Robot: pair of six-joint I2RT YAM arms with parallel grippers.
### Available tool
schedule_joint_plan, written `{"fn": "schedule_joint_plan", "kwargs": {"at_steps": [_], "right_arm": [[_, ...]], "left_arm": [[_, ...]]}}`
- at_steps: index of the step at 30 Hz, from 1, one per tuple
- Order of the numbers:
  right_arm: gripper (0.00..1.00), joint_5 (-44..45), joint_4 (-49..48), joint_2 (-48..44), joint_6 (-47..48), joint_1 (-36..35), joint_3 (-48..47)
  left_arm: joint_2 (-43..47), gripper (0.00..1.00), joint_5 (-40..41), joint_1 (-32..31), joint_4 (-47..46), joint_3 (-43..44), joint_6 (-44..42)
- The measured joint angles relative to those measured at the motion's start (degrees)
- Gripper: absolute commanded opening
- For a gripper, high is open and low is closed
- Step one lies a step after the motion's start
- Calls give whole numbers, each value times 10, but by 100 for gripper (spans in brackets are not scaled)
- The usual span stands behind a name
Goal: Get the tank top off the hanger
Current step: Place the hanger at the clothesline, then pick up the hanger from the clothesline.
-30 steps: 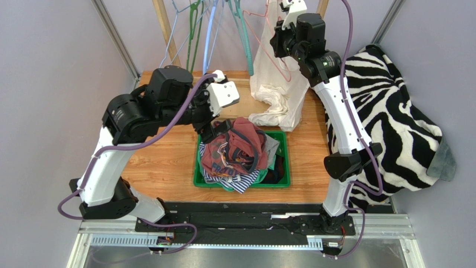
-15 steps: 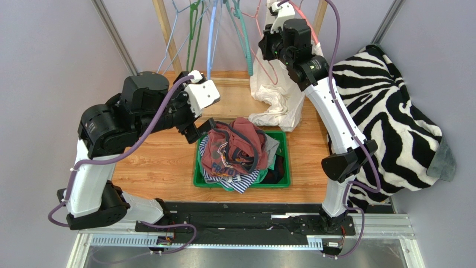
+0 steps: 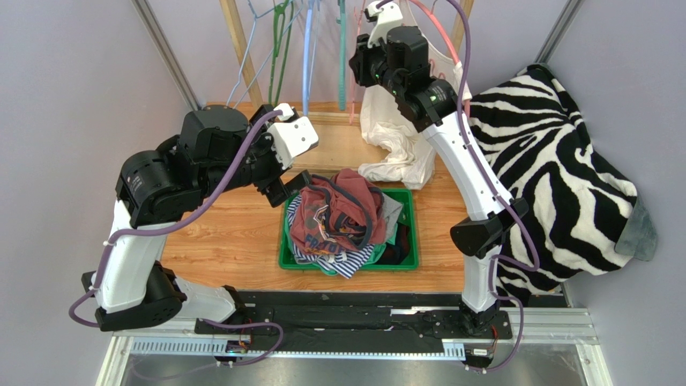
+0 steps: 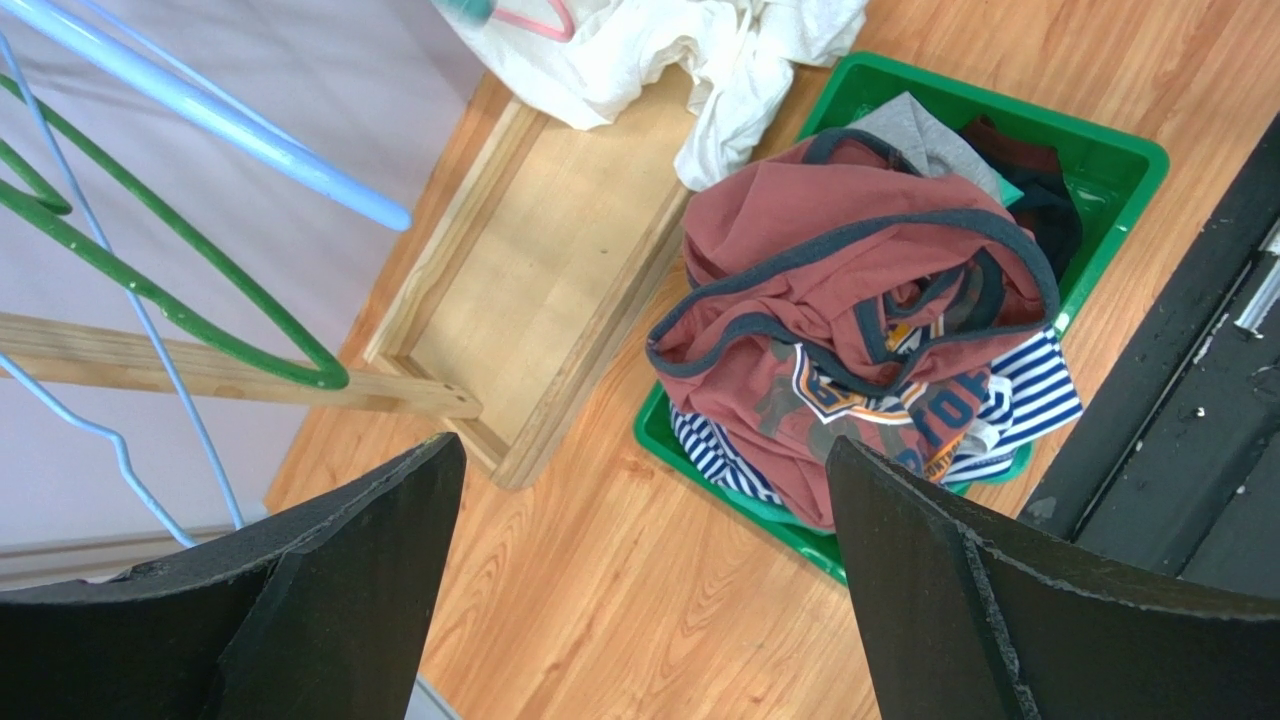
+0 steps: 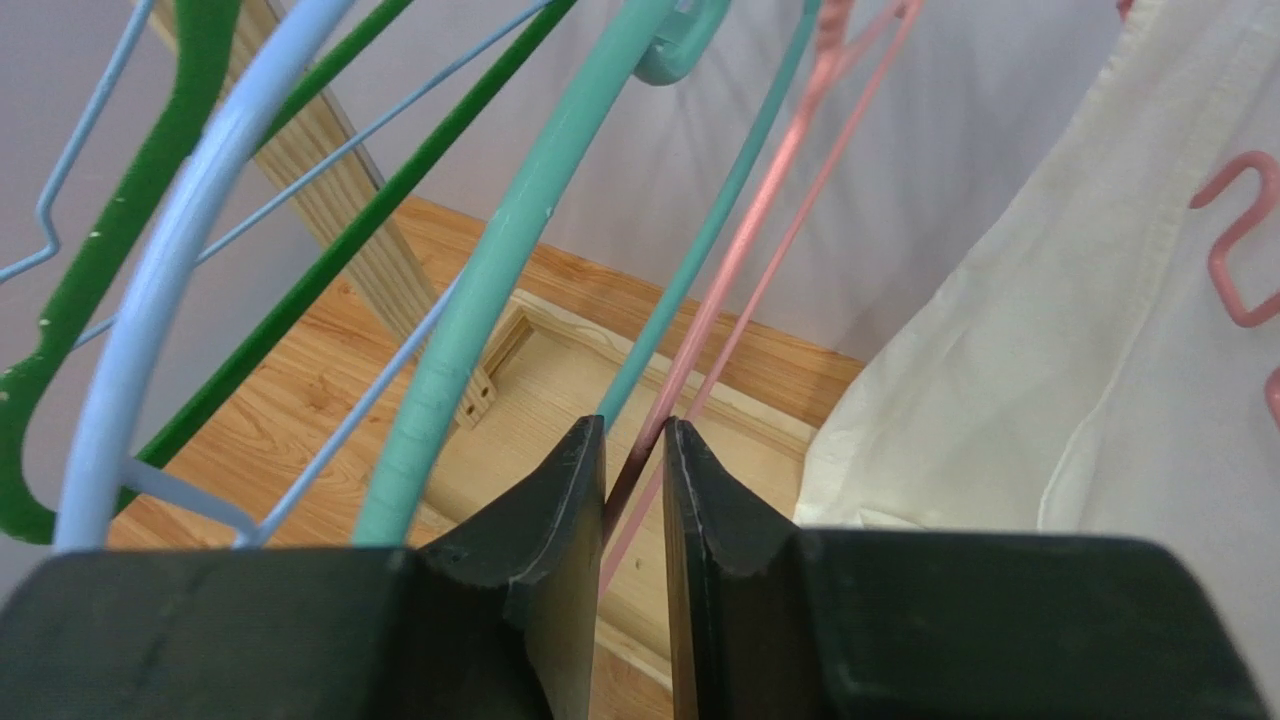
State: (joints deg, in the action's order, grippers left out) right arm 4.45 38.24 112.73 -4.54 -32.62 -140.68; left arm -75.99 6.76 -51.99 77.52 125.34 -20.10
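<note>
The white tank top hangs at the back and its lower part bunches on the table; it also shows in the right wrist view and the left wrist view. It hangs on a pink wire hanger. My right gripper is up at the rack, part open around a wire of the pink hanger, left of the fabric. My left gripper is open and empty, above the table left of the green basket.
The green basket is heaped with clothes, a rust-red shirt on top. Empty green, blue and teal hangers hang left of my right gripper. A wooden rack base lies behind. A zebra blanket is at right.
My right gripper has moved left along the rack, pulling the pink hanger with it. My left arm drew back to the left away from the basket, then held still.
</note>
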Motion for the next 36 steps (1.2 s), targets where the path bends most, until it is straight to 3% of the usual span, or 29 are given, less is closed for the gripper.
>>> {"fn": "schedule_joint_plan", "kwargs": {"at_steps": [8, 15, 25, 36], "right_arm": [[49, 28, 1, 5, 23, -38, -10], [67, 45, 24, -45, 59, -5, 22], [78, -13, -1, -244, 45, 195, 116], [79, -112, -22, -252, 17, 256, 259]], "left_arm": [[-19, 99, 6, 0, 0, 9, -2], [-23, 99, 15, 0, 0, 9, -4], [-37, 99, 19, 0, 0, 13, -6], [-48, 99, 18, 0, 0, 16, -6]]}}
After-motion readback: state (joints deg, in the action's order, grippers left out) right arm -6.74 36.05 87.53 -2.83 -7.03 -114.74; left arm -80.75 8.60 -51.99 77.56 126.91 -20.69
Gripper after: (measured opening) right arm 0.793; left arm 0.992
